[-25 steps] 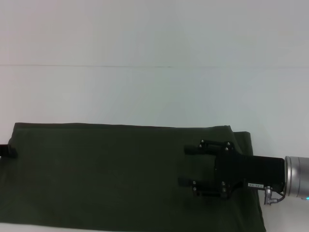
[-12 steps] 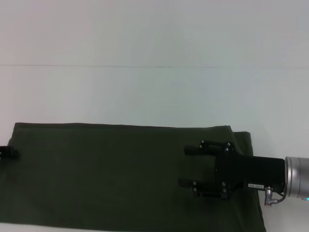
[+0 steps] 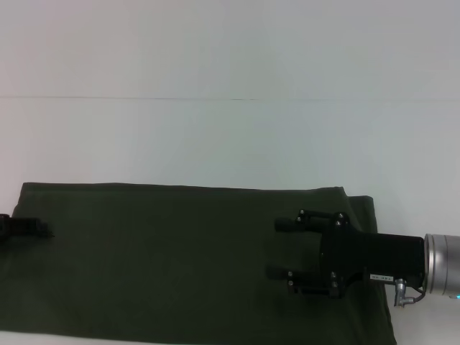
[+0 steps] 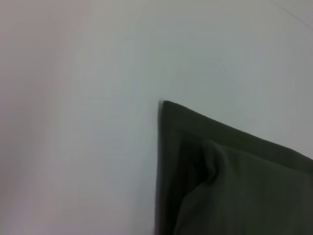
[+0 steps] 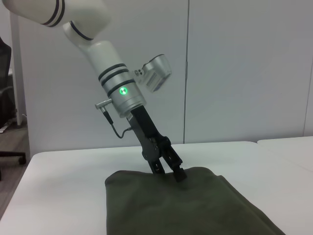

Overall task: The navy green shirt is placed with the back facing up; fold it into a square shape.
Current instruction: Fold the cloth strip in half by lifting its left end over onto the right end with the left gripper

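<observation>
The right gripper [image 3: 282, 248] is matte black: a boxy body with a small white label, two slim fingers [image 3: 287, 224] studded with small round screws. Behind it sits a silver cylindrical wrist with a metal elbow plug. The left gripper [image 5: 178, 174] is likewise black, on a white arm [image 5: 93, 34] with black rings, a silver collar bearing a green light, a thin black cable, and a grey camera pod.

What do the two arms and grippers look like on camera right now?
The right gripper is black, with two parallel fingers, a white label, a silver wrist collar and a small metal plug. The left gripper is black too, below a white arm with black rings, a green light, a silver collar, a thin dark cable and a grey box.
</observation>
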Controlling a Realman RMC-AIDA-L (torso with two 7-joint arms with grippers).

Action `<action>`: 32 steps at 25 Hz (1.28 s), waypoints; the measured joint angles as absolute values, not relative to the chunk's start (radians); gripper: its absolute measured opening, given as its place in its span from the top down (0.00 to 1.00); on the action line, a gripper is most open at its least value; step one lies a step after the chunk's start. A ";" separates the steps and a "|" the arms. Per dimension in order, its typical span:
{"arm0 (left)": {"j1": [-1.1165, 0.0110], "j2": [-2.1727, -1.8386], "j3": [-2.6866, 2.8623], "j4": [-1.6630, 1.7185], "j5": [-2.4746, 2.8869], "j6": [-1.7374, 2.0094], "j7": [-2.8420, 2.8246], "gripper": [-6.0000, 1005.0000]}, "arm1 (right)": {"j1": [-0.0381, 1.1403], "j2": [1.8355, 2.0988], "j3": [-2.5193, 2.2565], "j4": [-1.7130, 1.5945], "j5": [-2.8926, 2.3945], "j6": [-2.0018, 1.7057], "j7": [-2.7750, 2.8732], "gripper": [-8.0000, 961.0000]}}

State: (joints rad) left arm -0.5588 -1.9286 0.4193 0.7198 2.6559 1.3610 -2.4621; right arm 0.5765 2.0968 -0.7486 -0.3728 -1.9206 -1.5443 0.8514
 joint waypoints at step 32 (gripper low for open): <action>-0.616 -1.967 0.443 0.691 2.674 1.352 -2.500 0.28 | 0.571 2.097 -0.749 -0.373 -1.915 -1.564 0.850 0.22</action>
State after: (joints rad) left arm -0.6162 -1.9673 0.4426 0.6912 2.6741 1.3524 -2.5003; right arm 0.5707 2.0969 -0.7486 -0.3729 -1.9150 -1.5638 0.8498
